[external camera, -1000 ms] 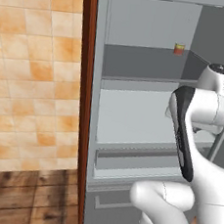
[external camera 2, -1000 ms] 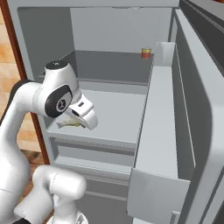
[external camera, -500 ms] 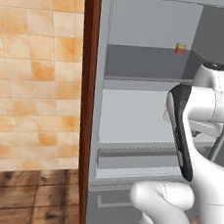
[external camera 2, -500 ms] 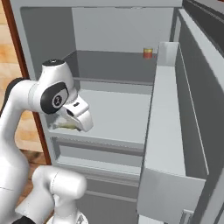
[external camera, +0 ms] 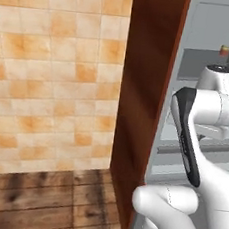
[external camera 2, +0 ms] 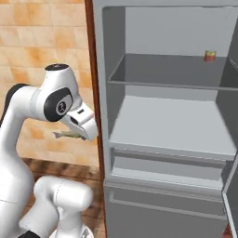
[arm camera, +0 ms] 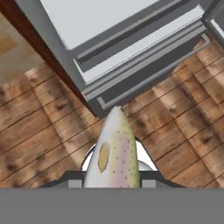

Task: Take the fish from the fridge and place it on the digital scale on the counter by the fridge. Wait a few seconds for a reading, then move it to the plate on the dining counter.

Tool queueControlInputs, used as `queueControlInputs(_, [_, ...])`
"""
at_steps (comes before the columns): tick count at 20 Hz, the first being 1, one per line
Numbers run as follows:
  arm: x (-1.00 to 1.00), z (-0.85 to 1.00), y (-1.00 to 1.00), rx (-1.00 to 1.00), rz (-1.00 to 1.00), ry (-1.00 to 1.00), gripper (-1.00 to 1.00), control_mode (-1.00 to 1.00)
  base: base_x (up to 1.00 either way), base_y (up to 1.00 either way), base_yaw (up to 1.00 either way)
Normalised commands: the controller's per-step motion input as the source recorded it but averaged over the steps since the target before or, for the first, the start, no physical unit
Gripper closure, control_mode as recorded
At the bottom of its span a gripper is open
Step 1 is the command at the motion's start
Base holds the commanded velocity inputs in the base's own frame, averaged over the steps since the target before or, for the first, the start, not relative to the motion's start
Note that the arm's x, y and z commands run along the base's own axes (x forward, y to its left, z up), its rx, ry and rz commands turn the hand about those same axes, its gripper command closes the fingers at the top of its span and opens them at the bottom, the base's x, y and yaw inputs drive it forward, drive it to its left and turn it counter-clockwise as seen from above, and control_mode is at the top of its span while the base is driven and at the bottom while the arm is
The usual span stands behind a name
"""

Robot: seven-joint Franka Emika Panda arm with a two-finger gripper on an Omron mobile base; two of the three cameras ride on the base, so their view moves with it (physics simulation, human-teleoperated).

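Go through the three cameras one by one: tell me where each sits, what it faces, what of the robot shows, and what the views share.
Left base view: behind the arm's left, facing tan tiled wall, dark wood panel and tall grey fridge; white arm at right.
Right base view: behind the arm's right, facing the open fridge; arm at left, claw shut on the slender tan-and-silvery fish.
Hand view: on the hand, looking down at the wooden floor; the fish fills the centre.
Shared: the fridge; both base views show the small red can.

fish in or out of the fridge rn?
Out. The fish hangs in the gripper left of the fridge, in front of the tiled wall; the hand view shows it over wood floor.
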Motion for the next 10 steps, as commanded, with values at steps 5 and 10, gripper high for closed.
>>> queueControlInputs(5, [0.0, 0.0, 0.0, 0.0, 0.0, 0.0, 1.0, 1.0, -0.66, 0.79, -0.46])
queueControlInputs(10, [0.0, 0.0, 0.0, 0.0, 0.0, 0.0, 1.0, 1.0, -0.41, 0.21, -0.83])
